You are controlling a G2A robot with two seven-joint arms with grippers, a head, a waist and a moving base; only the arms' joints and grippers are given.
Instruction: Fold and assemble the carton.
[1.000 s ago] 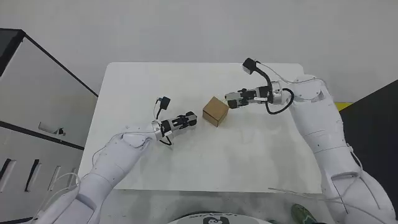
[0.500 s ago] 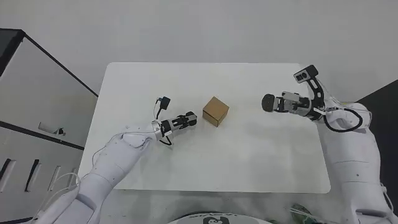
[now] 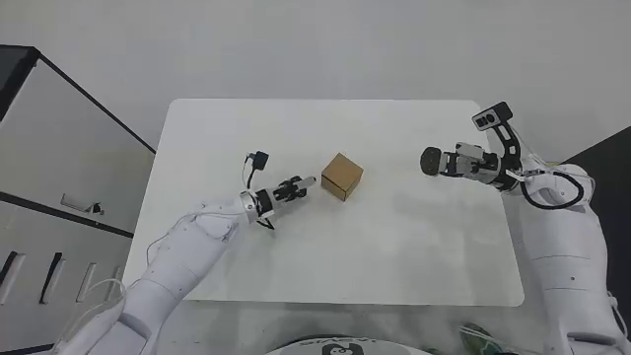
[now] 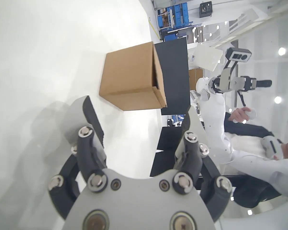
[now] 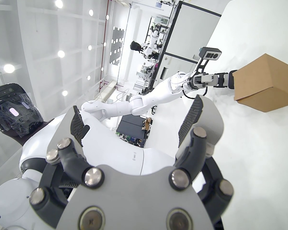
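Spread right end effector (image 5: 136,106), brown carton (image 5: 261,84) on white table (image 5: 254,149), left end effector (image 5: 228,80) beside it

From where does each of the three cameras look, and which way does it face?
Top view: above the arms, looking down on the table and carton; both arms show.
Left wrist view: on the left wrist, facing the carton across the table; own open jaws, the right arm beyond.
Right wrist view: on the right wrist, facing the carton; own open jaws, the left arm beyond it.
All three share the carton.
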